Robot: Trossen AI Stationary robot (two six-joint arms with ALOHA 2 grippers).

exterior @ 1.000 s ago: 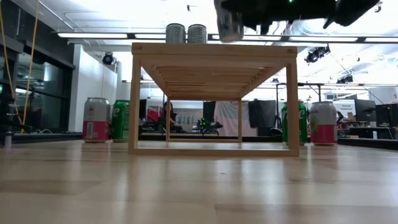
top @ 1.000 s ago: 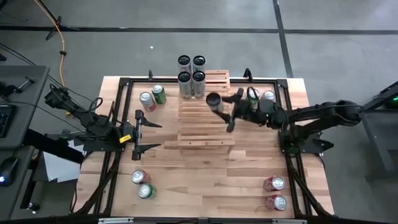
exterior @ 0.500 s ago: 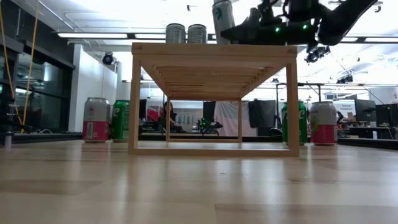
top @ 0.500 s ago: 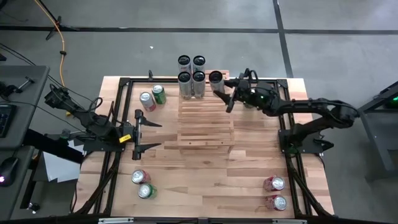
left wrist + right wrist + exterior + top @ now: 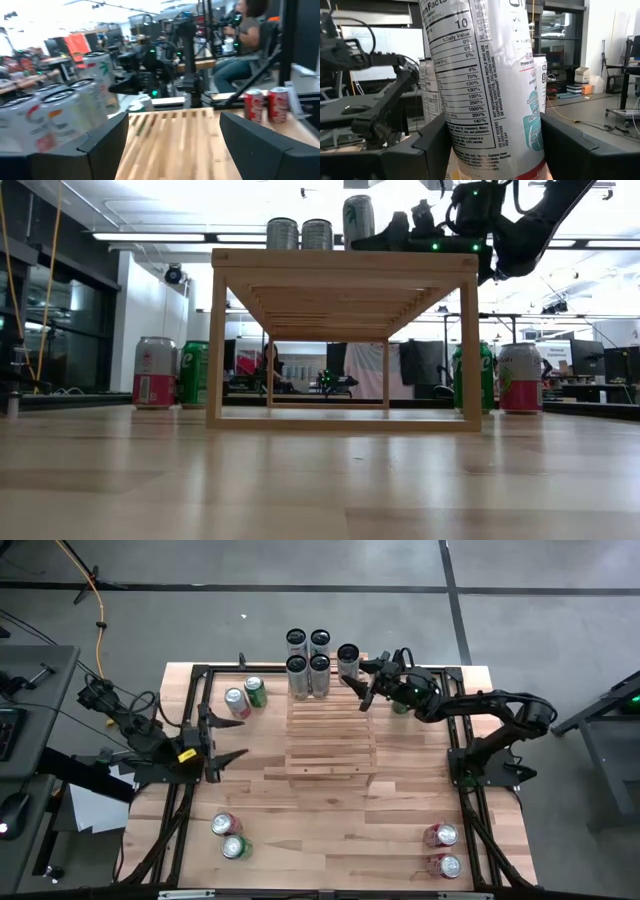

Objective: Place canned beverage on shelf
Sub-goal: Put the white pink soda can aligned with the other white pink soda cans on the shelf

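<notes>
The shelf (image 5: 330, 735) of pale slats stands mid-table, and several tall white cans (image 5: 308, 652) stand on its far end. My right gripper (image 5: 353, 673) is shut on one more tall white can (image 5: 347, 655), which it holds upright beside them at the shelf's far right corner (image 5: 358, 222). My left gripper (image 5: 228, 738) hangs open and holds nothing, left of the shelf, pointing toward it. My right gripper pinches the can's round side wall (image 5: 492, 135) between its two fingers (image 5: 427, 147), on the lower half of the can (image 5: 366, 238). The fingers come about level from the table's right and near side. The can is upright with its base at the shelf top; whether it rests there I cannot tell.
Short cans stand in pairs on the table: far left (image 5: 245, 695), near left (image 5: 230, 836), near right (image 5: 443, 850), and far right (image 5: 497, 377) under my right arm. A person (image 5: 247, 35) sits beyond the table. Bare wood lies in front of the shelf.
My right gripper has carried the can from above the shelf's middle toward the far edge and down, to beside the standing cans. The can has gone from tipped to upright. My left gripper has drawn back a little toward the table's left edge and turned.
</notes>
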